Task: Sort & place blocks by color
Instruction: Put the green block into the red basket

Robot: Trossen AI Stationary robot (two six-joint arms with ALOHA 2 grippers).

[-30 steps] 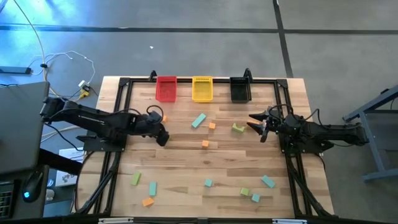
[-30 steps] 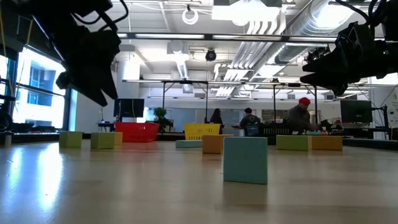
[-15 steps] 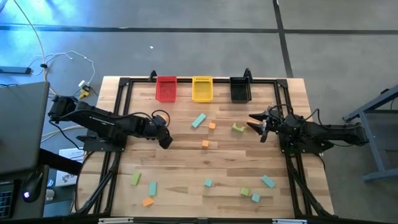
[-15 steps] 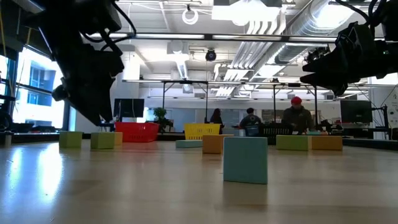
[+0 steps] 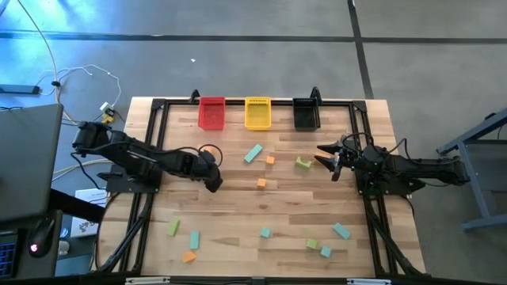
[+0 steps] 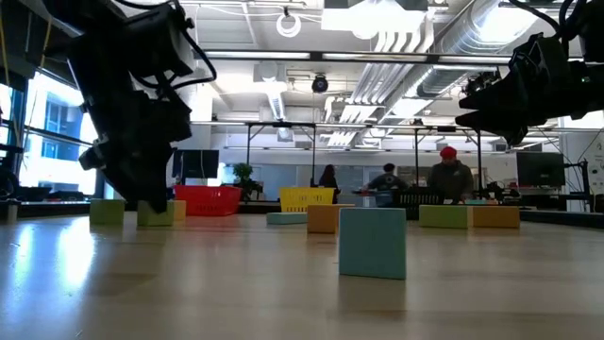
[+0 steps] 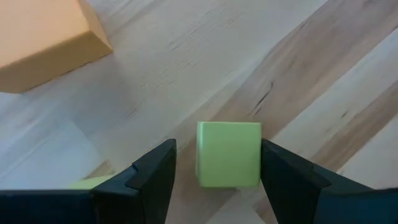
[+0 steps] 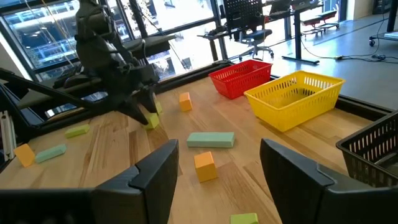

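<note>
Left gripper (image 7: 214,180), jaws open astride a yellow-green block (image 7: 228,154) (right gripper (image 5: 331,161) idles open at 3 o'clock) — off-centre closing risks skewing it.

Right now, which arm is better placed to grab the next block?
Left. The left gripper is open and straddles a light green cube on the table. The right gripper hovers open by the right edge, with nothing between its fingers.

Three bins (image 5: 257,112) side by side along the table's (image 5: 238,207) far edge, blocks (image 5: 261,183) scattered before them
</note>
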